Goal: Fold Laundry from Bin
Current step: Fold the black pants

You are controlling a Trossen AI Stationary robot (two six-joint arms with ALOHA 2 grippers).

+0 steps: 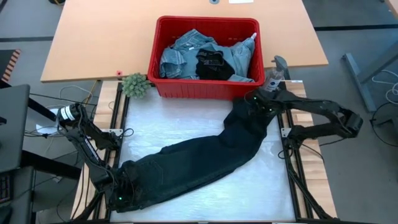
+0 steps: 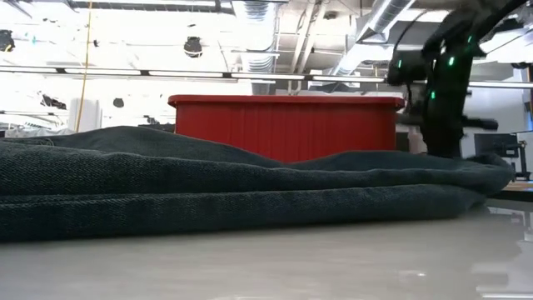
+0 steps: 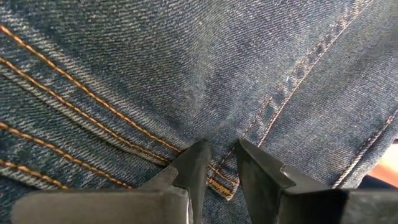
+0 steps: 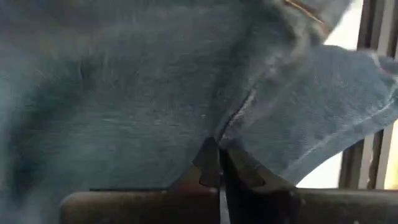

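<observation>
A pair of dark blue jeans [image 1: 205, 155] lies stretched aslant across the white table cover, from the near left corner to the far right. My left gripper [image 1: 119, 194] is shut on their near-left end. My right gripper [image 1: 254, 102] is shut on their far-right end, just in front of the red bin [image 1: 205, 88]. The bin stands at the far edge and holds more laundry [image 1: 205, 59], light blue denim and a black piece. In the low view the jeans [image 2: 208, 183] lie as a low ridge in front of the bin [image 2: 283, 125]. My left gripper pinches a seam with orange stitching [image 3: 217, 179] between its two fingers, at the jeans' near-left end. The fingers come steeply from above. The denim around them lies spread flat. My right gripper pinches a fold of denim along a seam [image 4: 239, 115] at the jeans' far-right end, between its two fingertips. The fingers come steeply from above. One layer or several, I cannot tell.
A small green plant [image 1: 135, 85] sits left of the bin. Black frame rails [image 1: 292, 155] run along the table's left and right sides. Bare white cover [image 1: 186, 124] lies between the jeans and the bin, and more at the near right.
</observation>
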